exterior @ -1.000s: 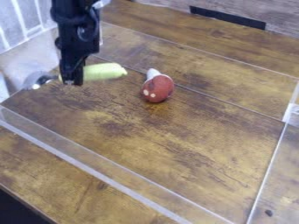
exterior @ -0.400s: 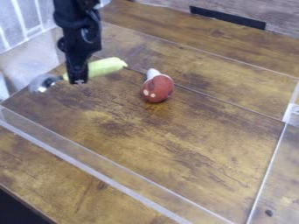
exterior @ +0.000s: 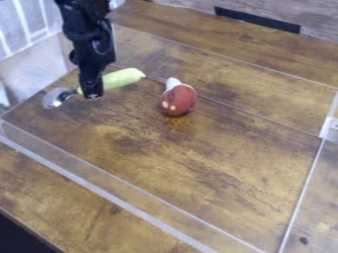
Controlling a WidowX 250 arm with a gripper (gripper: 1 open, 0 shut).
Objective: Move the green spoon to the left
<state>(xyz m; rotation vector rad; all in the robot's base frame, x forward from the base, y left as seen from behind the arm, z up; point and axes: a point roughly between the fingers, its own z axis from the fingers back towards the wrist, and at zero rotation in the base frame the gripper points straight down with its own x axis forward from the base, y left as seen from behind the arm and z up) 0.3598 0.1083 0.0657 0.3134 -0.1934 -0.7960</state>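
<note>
Camera view: our gripper (exterior: 90, 93) stands clamped on the green spoon (exterior: 106, 83), left of the reddish-brown object (exterior: 179, 99); we lower it gently.

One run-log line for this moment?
gripper: shut on green spoon | spoon: far left, low over table | reddish-brown object: untouched, right of spoon

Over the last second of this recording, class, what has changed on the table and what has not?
The gripper, jaws closed on the green spoon, has sunk a little toward the table. The spoon stayed gripped and went down with it, its silver bowl now lower in the picture. The reddish-brown object has not moved.
</note>
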